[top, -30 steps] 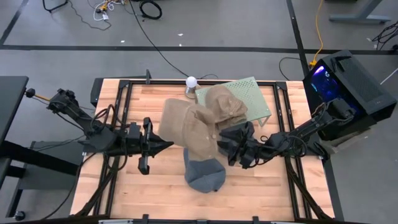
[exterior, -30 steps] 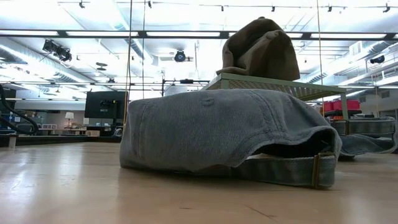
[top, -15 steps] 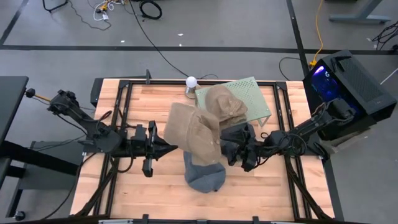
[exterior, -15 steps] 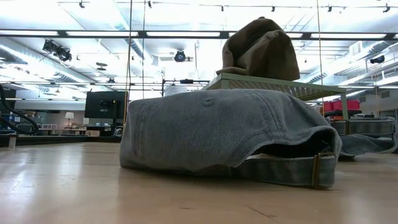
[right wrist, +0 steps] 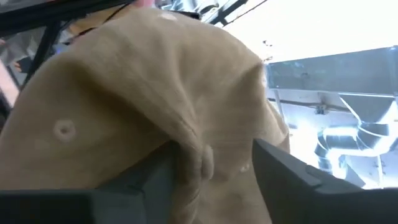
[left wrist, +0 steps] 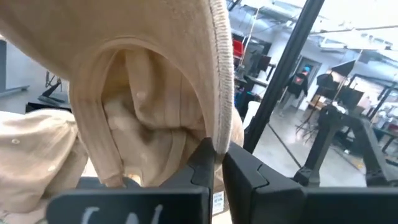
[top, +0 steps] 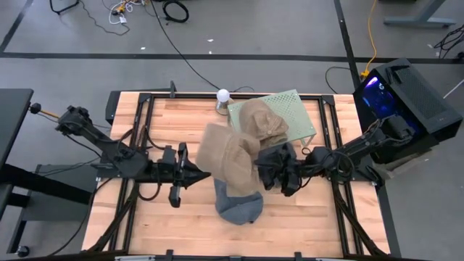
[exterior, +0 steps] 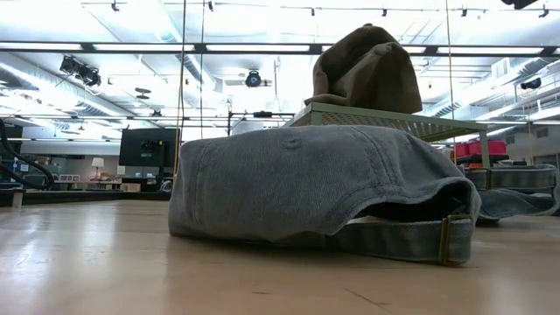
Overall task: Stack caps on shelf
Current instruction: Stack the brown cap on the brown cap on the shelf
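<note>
A tan cap (top: 228,159) hangs in the air over the table's middle, between my two grippers. My left gripper (top: 201,174) is shut on its left side, my right gripper (top: 262,168) on its right side. A second, browner cap (top: 262,123) sits crown up on the pale green perforated shelf (top: 293,109), also seen as the cap (exterior: 367,70) on the shelf (exterior: 394,118) in the low view. Below the held cap, a blue-grey cap (top: 238,204) lies crown up on the wood, with its strap and buckle (exterior: 442,238) toward the near edge. My left gripper pinches the tan cap's stitched rim edge (left wrist: 216,134) between its two fingers, coming level from the table's left. The cap's hollow inside faces this wrist, and the cap is lifted clear of the table. My right gripper has a bunched fold of the tan cap's crown (right wrist: 200,158) between its two widely spaced fingers (right wrist: 280,171). It comes from the table's right, slanting slightly upward. The cloth fills the gap, and the cap stays clear of the table.
A black box with blue light (top: 402,94) stands off the table's right edge. A small white ball-shaped thing (top: 222,95) stands at the far edge beside the shelf. Black rails (top: 134,145) frame the tabletop. More blue-grey cloth (exterior: 516,197) lies at the right in the low view.
My left gripper has gone toward the table's right edge, carrying the tan cap's left side with it, so the cap is bunched narrower between the grippers. My right gripper has rolled at the wrist while staying near its place. The other caps have kept still.
</note>
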